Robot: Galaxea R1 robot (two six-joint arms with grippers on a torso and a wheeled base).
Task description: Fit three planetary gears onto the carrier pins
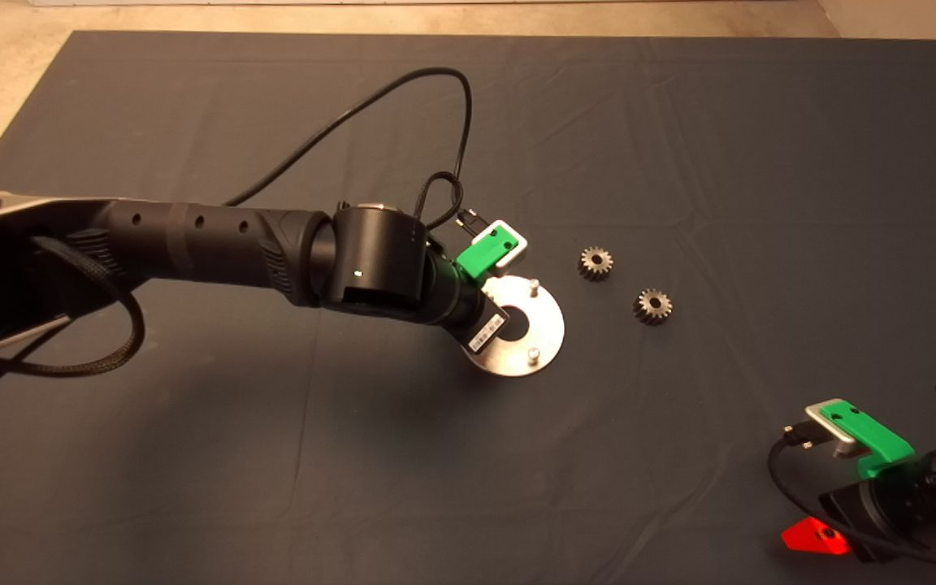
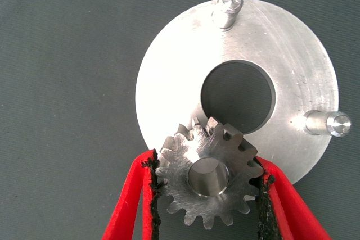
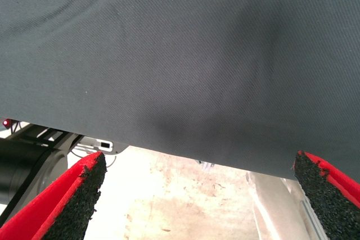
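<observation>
The silver carrier disc (image 1: 545, 321) lies mid-mat; it also fills the left wrist view (image 2: 292, 66). Two bare pins (image 2: 227, 8) (image 2: 329, 123) stand on it. My left gripper (image 2: 207, 161) is shut on a planetary gear (image 2: 180, 167), its red fingers (image 2: 140, 195) pressing both sides. No pin shows through the gear's bore; the gear is held above the disc's rim, not yet over the third pin. Two more gears (image 1: 595, 262) (image 1: 652, 305) lie flat on the mat right of the disc. My right gripper (image 3: 199, 167) is open and parked at the mat's lower right (image 1: 813, 536).
The left arm (image 1: 216, 244) reaches from the left across the mat, with its black cable (image 1: 403, 89) looping above it. The dark mat (image 1: 679, 122) has bare floor beyond its far edge.
</observation>
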